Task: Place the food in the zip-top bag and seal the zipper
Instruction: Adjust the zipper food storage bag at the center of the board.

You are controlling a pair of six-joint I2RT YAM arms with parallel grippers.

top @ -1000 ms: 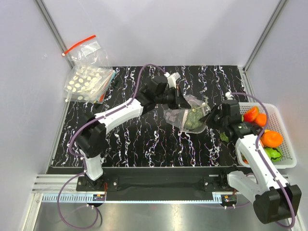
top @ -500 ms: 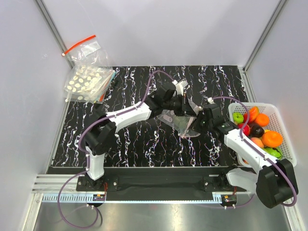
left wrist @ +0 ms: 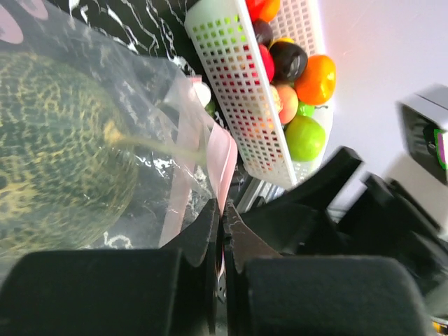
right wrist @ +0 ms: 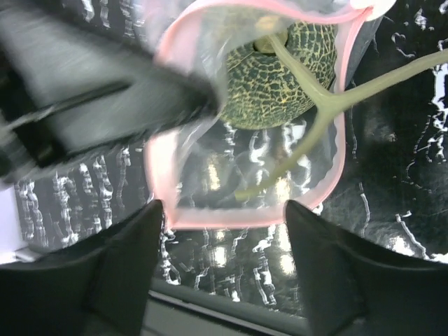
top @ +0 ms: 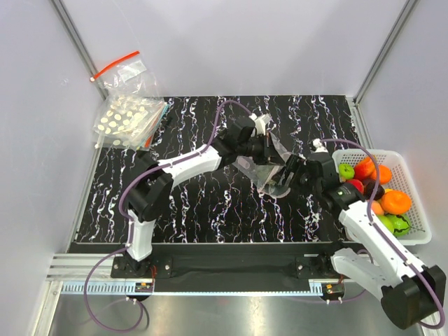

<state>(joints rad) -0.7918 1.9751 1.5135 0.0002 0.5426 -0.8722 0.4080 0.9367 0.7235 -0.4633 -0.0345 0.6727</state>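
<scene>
The zip-top bag [top: 267,174] is lifted off the black marbled table [top: 203,203] between both arms. My left gripper [left wrist: 222,206] [top: 269,149] is shut on the bag's pink zipper [left wrist: 222,157] at the mouth edge. Inside the bag sits the food [right wrist: 269,70] [left wrist: 49,154], a dark green netted lump with a pale stem. My right gripper [right wrist: 224,204] [top: 280,180] is open. Its fingertips stand on either side of the lower run of the zipper [right wrist: 238,218], just short of it. The bag's mouth gapes in a wide loop.
A white basket [top: 413,238] [left wrist: 231,84] of round orange, red and green fruits stands at the table's right edge, close behind my right arm. Stacked bags with white dots [top: 126,120] and a clear bag with a bright red strip [top: 122,70] lie at the far left.
My right gripper has gone from shut to open and moved left toward the bag's mouth. The left gripper kept its hold on the zipper and shifted slightly right with the bag.
</scene>
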